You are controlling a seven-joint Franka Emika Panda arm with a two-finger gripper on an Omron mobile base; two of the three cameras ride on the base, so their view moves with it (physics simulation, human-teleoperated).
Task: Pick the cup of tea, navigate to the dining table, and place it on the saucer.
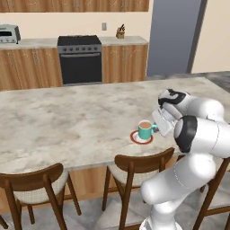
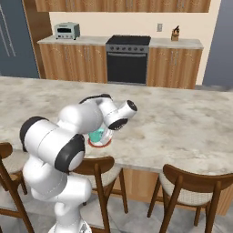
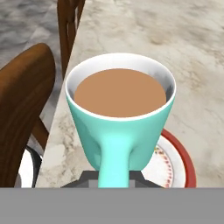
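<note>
The two-finger gripper (image 3: pixel 114 180) at the end of the white arm is closed tight on the handle of the small teal mug of brown tea (image 3: pixel 120 114), its dark finger tips (image 3: pixel 89 176) just showing on either side of the handle at the bottom of the hand view. The mug is held upright directly in front of the gripper, its handle pointing back towards the hand, its white inner rim level and the tea flat inside. Beneath it lies the small round white saucer with a red rim (image 3: pixel 177 162), and the mug's base is still a little above the plate; in the left base view the mug (image 1: pixel 144 130) hangs just above the saucer (image 1: pixel 135 137) just ahead of the hand, near the close edge of the long beige-grey marbled dining table (image 1: pixel 72 121). In the right base view the mug (image 2: pixel 97 134) and saucer (image 2: pixel 103 144) are partly hidden under the arm's wrist. To one side of the gripper, below the table edge, stands a dark wooden chair with a cushioned seat (image 1: pixel 134 167). Well beyond the mug, across the table top, the wall counter carries a black oven (image 1: pixel 80 58), a silver toaster oven (image 1: pixel 9 33) and a knife block (image 1: pixel 120 32)
</note>
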